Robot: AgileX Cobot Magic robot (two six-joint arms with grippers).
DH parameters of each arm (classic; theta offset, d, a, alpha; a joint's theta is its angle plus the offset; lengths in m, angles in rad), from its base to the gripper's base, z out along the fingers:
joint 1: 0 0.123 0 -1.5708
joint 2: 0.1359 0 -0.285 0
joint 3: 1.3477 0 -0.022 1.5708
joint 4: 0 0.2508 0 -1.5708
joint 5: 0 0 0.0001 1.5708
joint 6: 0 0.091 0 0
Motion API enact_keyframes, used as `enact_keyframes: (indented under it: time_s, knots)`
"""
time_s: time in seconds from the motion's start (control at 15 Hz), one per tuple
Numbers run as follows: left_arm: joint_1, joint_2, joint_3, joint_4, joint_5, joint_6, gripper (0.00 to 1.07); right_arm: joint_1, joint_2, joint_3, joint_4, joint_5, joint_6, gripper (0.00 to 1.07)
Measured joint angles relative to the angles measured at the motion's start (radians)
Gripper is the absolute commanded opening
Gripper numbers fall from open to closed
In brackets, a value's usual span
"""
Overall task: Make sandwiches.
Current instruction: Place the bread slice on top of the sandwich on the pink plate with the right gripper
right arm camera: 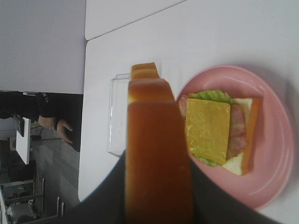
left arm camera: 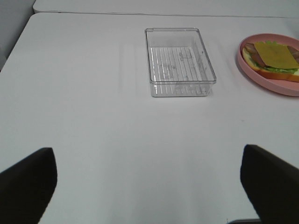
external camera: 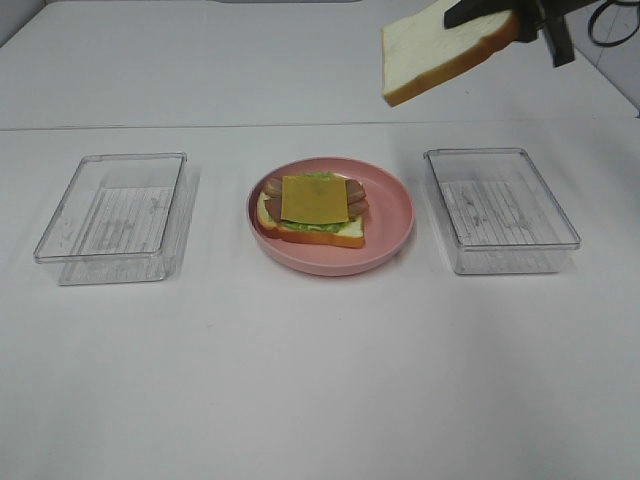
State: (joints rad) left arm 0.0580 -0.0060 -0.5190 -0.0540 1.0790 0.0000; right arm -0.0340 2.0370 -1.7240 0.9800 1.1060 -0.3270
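An open sandwich (external camera: 314, 210) lies on the round pink plate (external camera: 392, 215) at the table's middle: a bread slice, green lettuce, bacon, and yellow cheese (external camera: 314, 198) on top. It also shows in the left wrist view (left arm camera: 273, 59) and the right wrist view (right arm camera: 217, 130). My right gripper (external camera: 515, 15) is shut on a second bread slice (external camera: 445, 50), holding it tilted, high above the table at the back right; its crust edge fills the right wrist view (right arm camera: 156, 149). My left gripper (left arm camera: 149, 186) is open and empty, high over bare table, out of the exterior view.
A clear plastic tray (external camera: 115, 217) stands left of the plate, also in the left wrist view (left arm camera: 179, 61). A second clear tray (external camera: 500, 208) stands right of the plate. A seam (external camera: 150, 127) crosses the white table at the back.
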Motion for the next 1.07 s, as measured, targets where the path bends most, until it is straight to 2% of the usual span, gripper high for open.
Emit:
enact_keyframes:
  time_s: [0.07,0.2,0.4,0.67,1.07]
  knots:
    - [0.000,0.000,0.000,-0.001,0.000,0.000,1.00,0.068,0.015,0.046,0.007,-0.053,-0.007,0.00]
    - [0.000,0.000,0.000,-0.001,0.000,0.000,1.00,0.164,0.057,0.056,0.021,-0.097,-0.011,0.00]
    - [0.000,0.000,0.000,-0.001,0.000,0.000,1.00,0.248,0.126,0.050,0.031,-0.165,-0.019,0.00]
    - [0.000,0.000,0.000,-0.001,0.000,0.000,1.00,0.259,0.232,-0.032,0.101,-0.195,-0.030,0.00]
    - [0.000,0.000,0.000,-0.001,0.000,0.000,1.00,0.261,0.331,-0.053,0.116,-0.216,-0.030,0.00]
